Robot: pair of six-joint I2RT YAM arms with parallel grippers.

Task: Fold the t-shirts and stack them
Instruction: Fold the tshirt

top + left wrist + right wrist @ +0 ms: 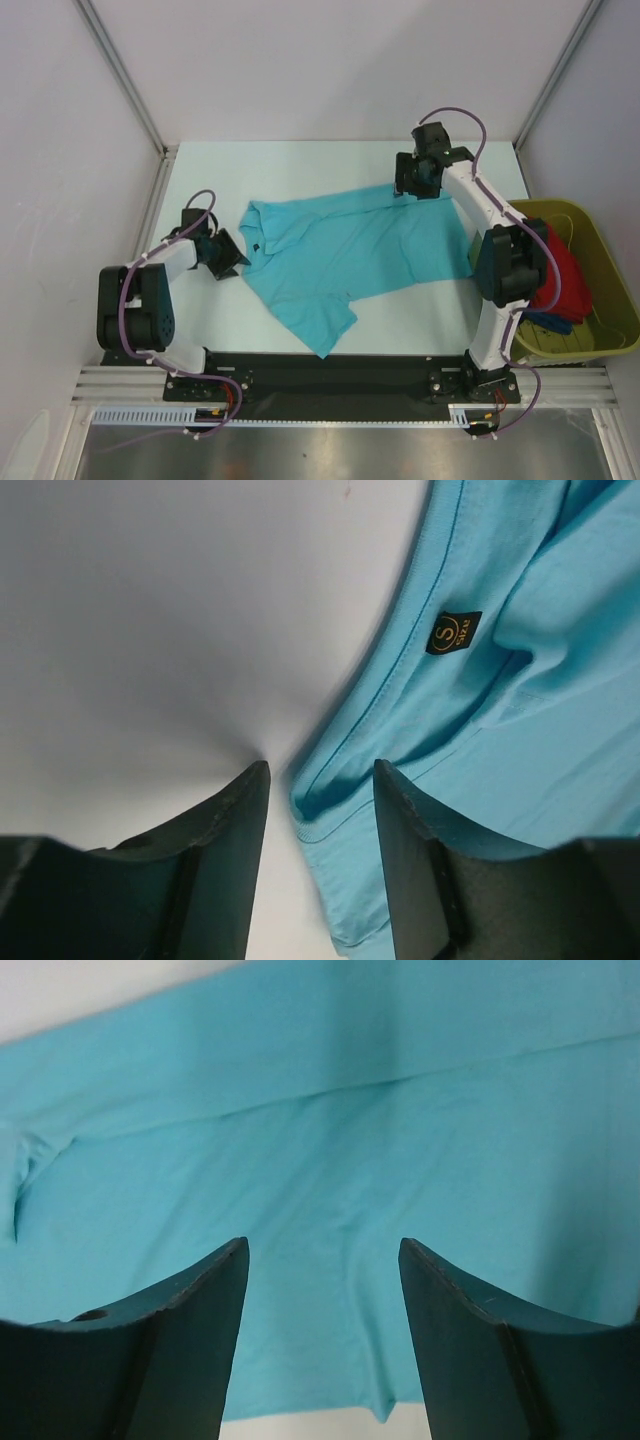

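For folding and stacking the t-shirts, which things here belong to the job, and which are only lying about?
Belong to the job:
turquoise t-shirt, spread out
red t-shirt, bunched up
dark blue t-shirt, bunched up

Only lying about:
olive-green tub, holding the red and dark blue ones
table

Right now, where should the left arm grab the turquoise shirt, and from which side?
Grip the turquoise t-shirt at its collar-end edge, coming from the bare table on its left. That edge lies flat and exposed, and the left gripper hangs open astride it.
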